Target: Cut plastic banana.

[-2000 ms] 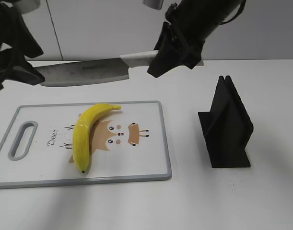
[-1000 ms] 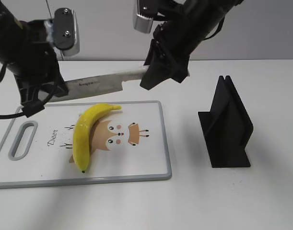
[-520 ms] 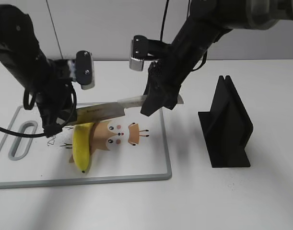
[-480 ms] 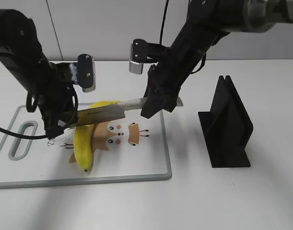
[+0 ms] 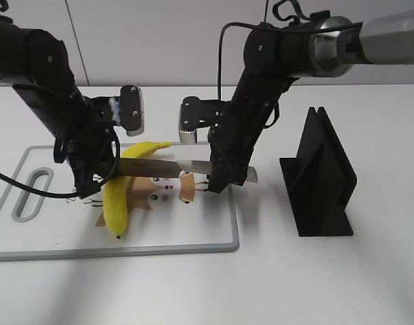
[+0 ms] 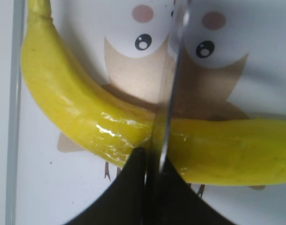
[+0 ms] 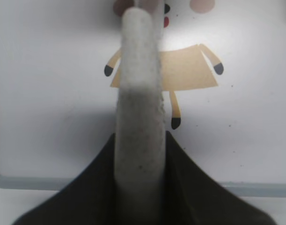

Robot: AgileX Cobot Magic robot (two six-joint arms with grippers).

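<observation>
The glossy yellow plastic banana (image 5: 118, 203) lies curved on the white cutting board (image 5: 193, 233). A knife with a steel blade (image 5: 149, 168) and a white handle (image 5: 200, 166) lies across the banana's middle, the blade edge pressed into it. In the left wrist view the blade (image 6: 168, 93) crosses the banana (image 6: 77, 112). My left gripper (image 5: 101, 172) is shut on the blade's tip end (image 6: 154, 164). My right gripper (image 5: 220, 177) is shut on the knife handle (image 7: 138, 93).
A black slotted knife stand (image 5: 320, 179) stands on the white table to the right of the board. The board has a grey rim, a handle slot (image 5: 32, 196) at its left end and a cartoon deer print (image 5: 169, 188).
Both arms have come down, lowering the knife from above the board onto the banana. The blade now presses into the banana's middle.
</observation>
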